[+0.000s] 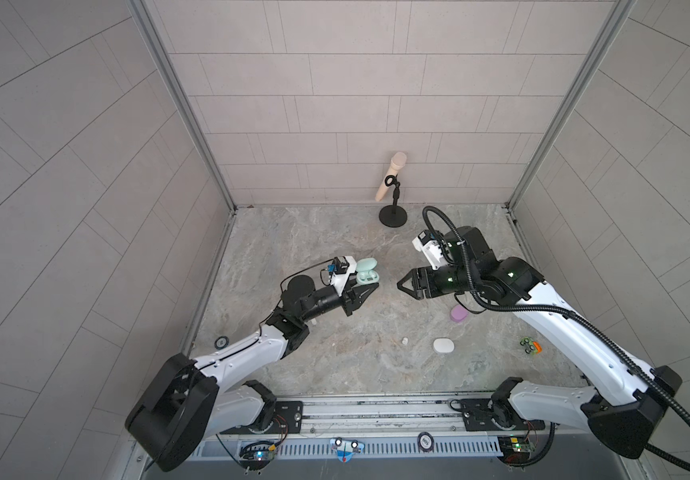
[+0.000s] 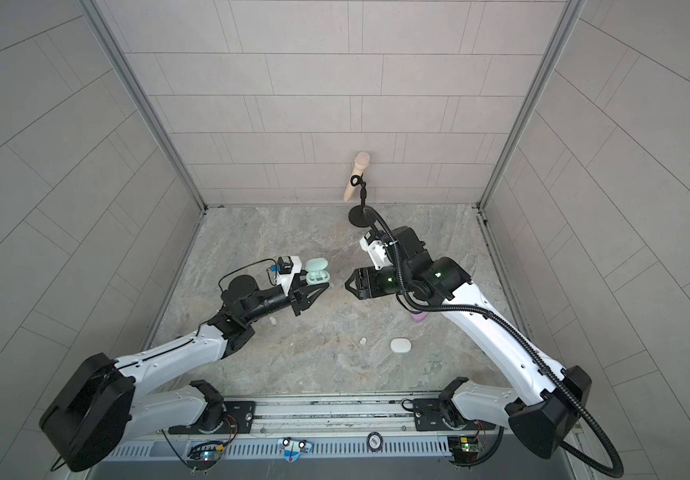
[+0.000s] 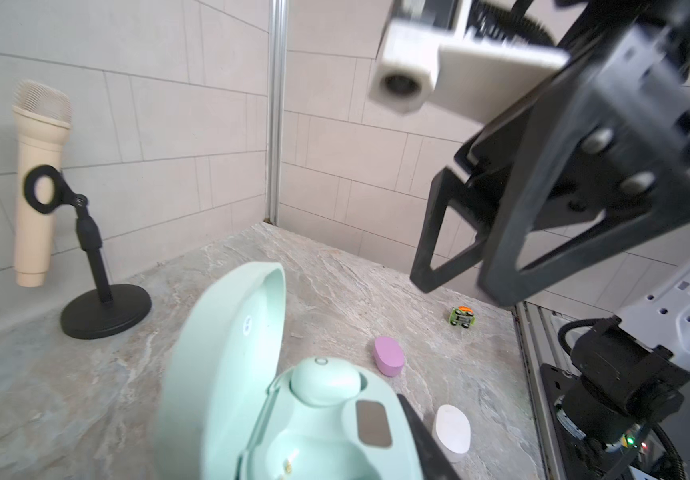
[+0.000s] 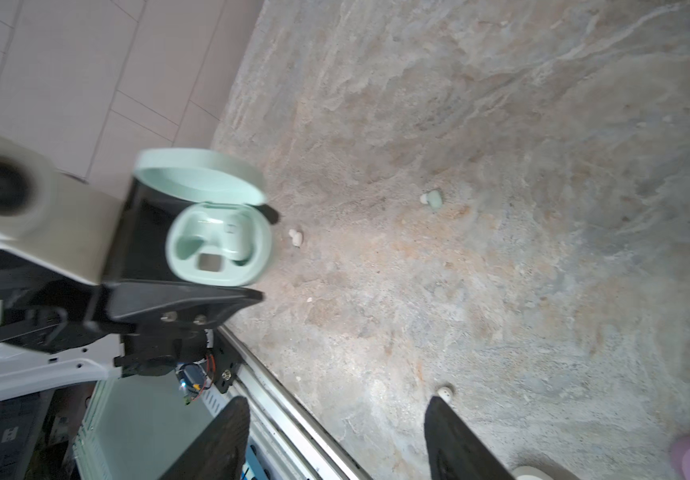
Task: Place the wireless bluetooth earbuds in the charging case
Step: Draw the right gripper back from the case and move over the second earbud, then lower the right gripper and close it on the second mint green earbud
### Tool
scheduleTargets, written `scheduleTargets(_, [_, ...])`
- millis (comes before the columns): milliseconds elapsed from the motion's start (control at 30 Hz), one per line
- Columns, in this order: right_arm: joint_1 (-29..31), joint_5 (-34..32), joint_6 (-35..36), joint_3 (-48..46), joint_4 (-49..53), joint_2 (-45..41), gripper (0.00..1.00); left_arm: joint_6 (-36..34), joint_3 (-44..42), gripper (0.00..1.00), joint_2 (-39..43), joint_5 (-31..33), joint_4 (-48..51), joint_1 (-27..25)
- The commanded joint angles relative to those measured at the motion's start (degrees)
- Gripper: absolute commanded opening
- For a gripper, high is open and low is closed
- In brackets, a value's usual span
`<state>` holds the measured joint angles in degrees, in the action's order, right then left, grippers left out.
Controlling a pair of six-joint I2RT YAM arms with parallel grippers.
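Left hand [image 4: 266, 255] was seen clamped on the open mint charging case [image 4: 218, 245] with a seated mint earbud [image 3: 322, 380] inside, while the right hand [image 4: 337, 403] was held wide and empty over the tabletop [image 4: 501, 291], where a loose mint earbud [image 4: 432, 198] lay apart from the case.

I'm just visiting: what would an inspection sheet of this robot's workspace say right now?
Surface: marbled stone tabletop.
Job's things: open mint case with seated mint earbud and one empty slot; loose mint earbud and white earbuds on tabletop; lilac case and white case closed.
Clutter: toy car, microphone on stand.
End effectors: left end effector clamps mint case; right end effector open, empty.
Cables: black hose along right arm.
Surroundings: tiled walls.
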<state>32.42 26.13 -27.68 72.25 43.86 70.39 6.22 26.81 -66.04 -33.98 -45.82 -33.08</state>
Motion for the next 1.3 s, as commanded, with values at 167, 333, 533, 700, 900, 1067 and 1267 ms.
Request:
scheduleTargets(167, [-0.35,-6.29,7.51,3.44,-0.85,17.95,0.69,-0.76,-2.32,0.04,9.48,4.81,7.21,1.24])
scheduleTargets(333, [0.13,-9.88,9.94,5.90,-6.02,28.81,0.68,-0.60,-5.16,0.05,14.36,8.48,9.64,1.26])
scheduleTargets(533, [2.44,-15.89,13.74,13.81,-6.10,40.43,0.68,0.37,-7.53,0.05,18.15,10.51,11.13,1.26])
scheduleTargets(700, [3.94,-19.97,16.07,17.60,-4.93,46.64,0.67,0.11,-7.75,0.05,19.62,11.55,12.20,1.23])
scheduleTargets(900, [5.25,-23.54,17.68,19.75,-4.31,50.37,0.64,0.02,-7.82,0.05,19.21,11.57,11.78,1.26])
scheduleTargets(1067, [5.99,-26.44,18.17,20.99,-3.75,52.54,0.61,0.24,-8.00,0.05,18.71,11.50,11.19,1.26])
scheduleTargets(1267, [5.98,-29.03,18.25,21.23,-4.05,53.49,0.58,0.20,-8.09,0.05,19.11,11.61,11.28,1.19])
